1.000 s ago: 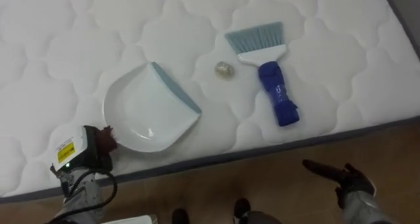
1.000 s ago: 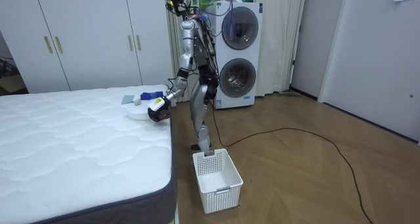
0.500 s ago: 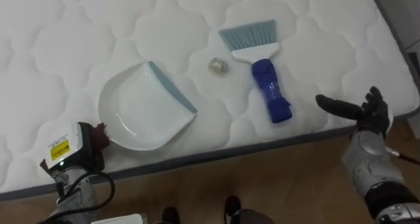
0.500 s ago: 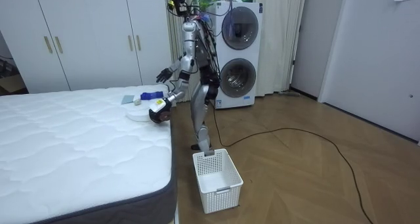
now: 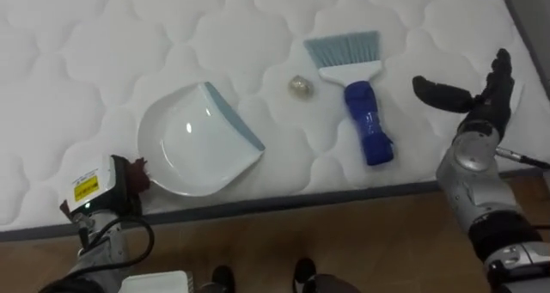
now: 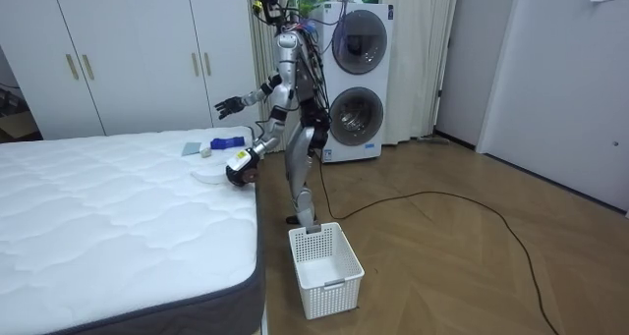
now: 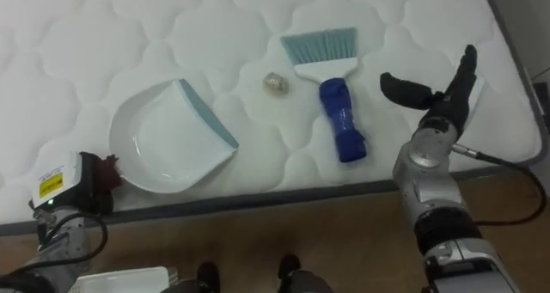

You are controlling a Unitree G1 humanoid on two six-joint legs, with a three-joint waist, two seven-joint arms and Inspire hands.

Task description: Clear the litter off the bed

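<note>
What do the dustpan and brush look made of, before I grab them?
Dustpan: probably hard plastic, glossy white, with a highlight on its pan; the grey-blue lip may be rubber. Brush: handle wrapped in blue cloth, with clear tape round it; pale blue bristles look synthetic, but that's uncertain.

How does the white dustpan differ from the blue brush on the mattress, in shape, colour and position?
The dustpan is broad and rounded; the brush is long and narrow. The dustpan is white with a grey-blue lip; the brush has a dark blue handle and pale blue bristles. The dustpan lies on the robot's left, the brush on its right, with a small scrap between them. Both lie flat on the mattress.
</note>
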